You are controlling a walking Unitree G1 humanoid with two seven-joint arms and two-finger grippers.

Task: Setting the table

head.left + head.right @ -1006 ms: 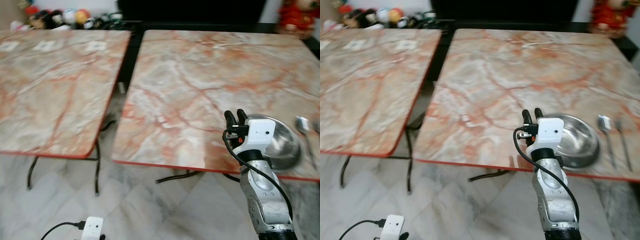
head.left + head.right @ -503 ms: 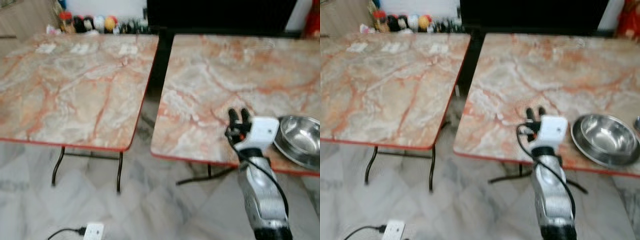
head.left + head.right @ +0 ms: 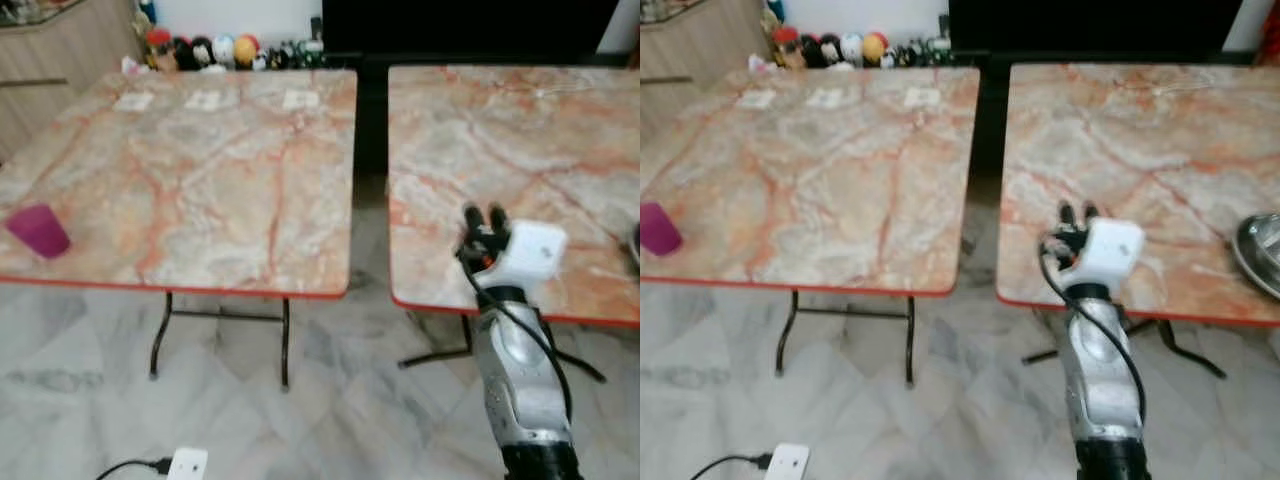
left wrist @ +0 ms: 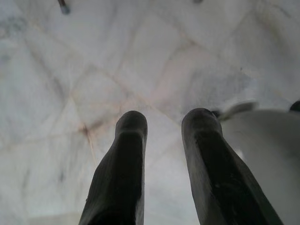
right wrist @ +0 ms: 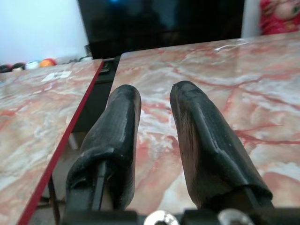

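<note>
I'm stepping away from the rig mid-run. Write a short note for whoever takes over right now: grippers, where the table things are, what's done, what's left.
Right gripper: raised over the near edge of the right table, jaws open, holding nothing.
Left gripper: hanging over the marble floor, jaws open, holding nothing.
Things: steel bowl at the right table's near right edge; purple cup near the front left corner of the left table.
Done: bowl is on the right table.
Left: probably fetch the cup and bring it beside the bowl.

Purple cup (image 3: 38, 230) apparently upright near left table's (image 3: 200, 170) front-left edge.
</note>
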